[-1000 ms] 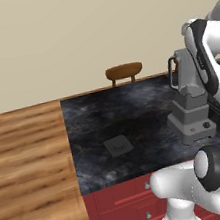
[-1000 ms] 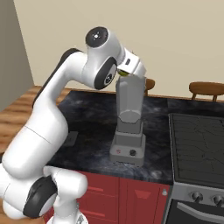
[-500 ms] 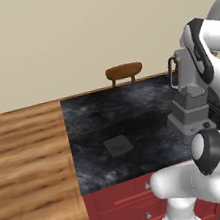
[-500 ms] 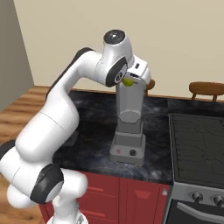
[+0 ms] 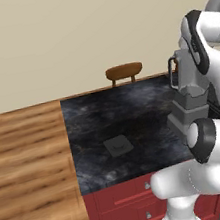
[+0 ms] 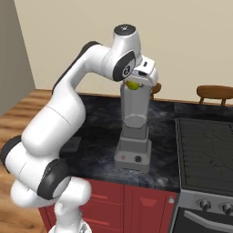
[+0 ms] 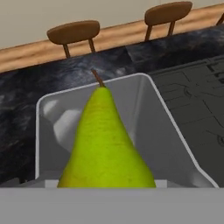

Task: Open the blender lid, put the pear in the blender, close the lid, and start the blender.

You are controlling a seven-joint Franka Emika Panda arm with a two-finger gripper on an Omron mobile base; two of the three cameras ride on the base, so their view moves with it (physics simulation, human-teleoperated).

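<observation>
The blender (image 6: 133,136) stands on the dark counter with its jar open at the top; in the left base view the blender (image 5: 189,103) is partly behind my arm. My gripper (image 6: 136,84) hangs right over the jar's rim, shut on the yellow-green pear (image 6: 132,85). In the hand view the pear (image 7: 105,144) points stem-first toward the far rim of the open jar (image 7: 153,131). The blender lid (image 5: 118,145) lies flat on the counter, well to the left of the blender.
A stove top (image 6: 205,150) lies just right of the blender. Wooden chairs (image 6: 216,92) (image 5: 124,72) stand behind the counter. Red drawers (image 5: 127,200) run under the counter's front edge. Wood floor (image 5: 24,162) lies to the left.
The arm's upper links have swung to the right and more upright. The hand with the pear has stayed almost in place above the jar.
</observation>
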